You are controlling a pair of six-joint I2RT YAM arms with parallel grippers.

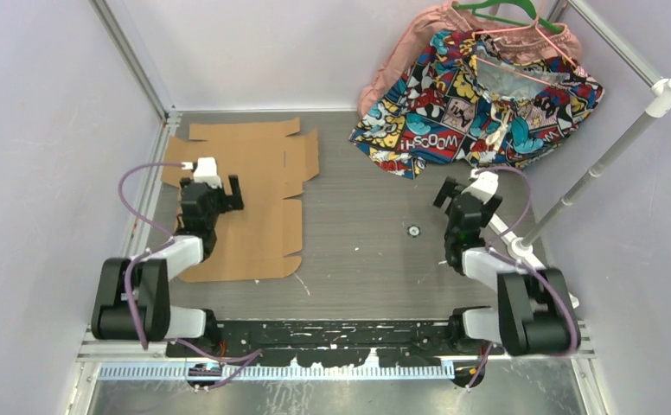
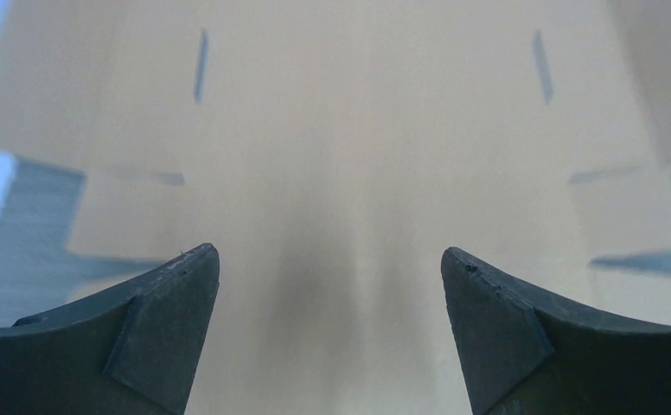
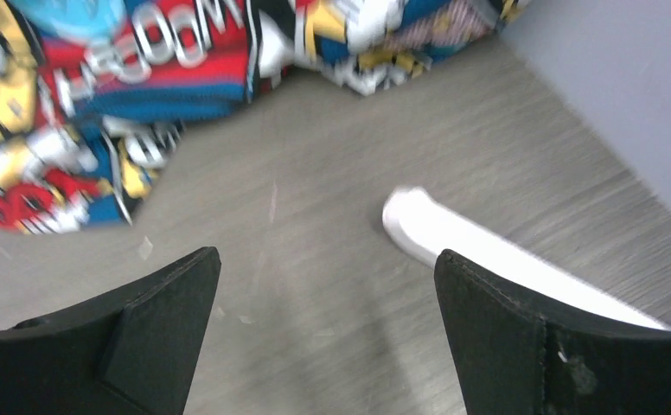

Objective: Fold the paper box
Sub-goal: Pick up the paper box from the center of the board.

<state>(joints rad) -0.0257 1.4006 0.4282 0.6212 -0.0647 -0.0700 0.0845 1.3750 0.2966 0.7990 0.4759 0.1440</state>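
The paper box (image 1: pixel 263 164) is lying as a flat, unfolded sheet directly beneath the left pincer (image 1: pixel 220 181). Its long axis is running straight ahead of the fingers, away from the arm bases, with flaps spreading to either side. It is showing plain brown corrugated card, unprinted, cut with narrow slits and notches, and no flap is standing up. The left pincer is hovering close above it, spread wide and gripping nothing. The right pincer (image 1: pixel 466 188), equally wide and empty, is hanging well apart to the sheet's right over the table (image 1: pixel 358 225), facing the comic-print cloth (image 1: pixel 462 112), yet the right arm is looking the likelier one to start.
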